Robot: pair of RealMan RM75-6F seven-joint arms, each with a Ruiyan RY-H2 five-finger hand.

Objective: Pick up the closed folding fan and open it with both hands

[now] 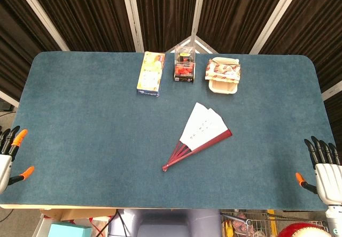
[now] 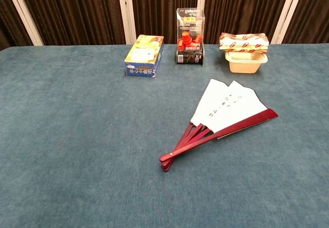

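Note:
The folding fan (image 1: 199, 134) lies flat on the blue table, partly spread, with white paper leaves and dark red ribs; its pivot points toward the near left. The chest view shows the fan (image 2: 221, 119) right of centre. My left hand (image 1: 9, 154) hovers at the table's near left corner, fingers apart and holding nothing. My right hand (image 1: 323, 167) is at the near right corner, fingers also apart and empty. Both hands are far from the fan, and neither appears in the chest view.
Along the far edge stand a yellow and blue box (image 1: 151, 74), a clear case with red items (image 1: 185, 65), and a cream tray with a patterned cloth (image 1: 223, 75). The table (image 1: 85, 119) has a blue felt top.

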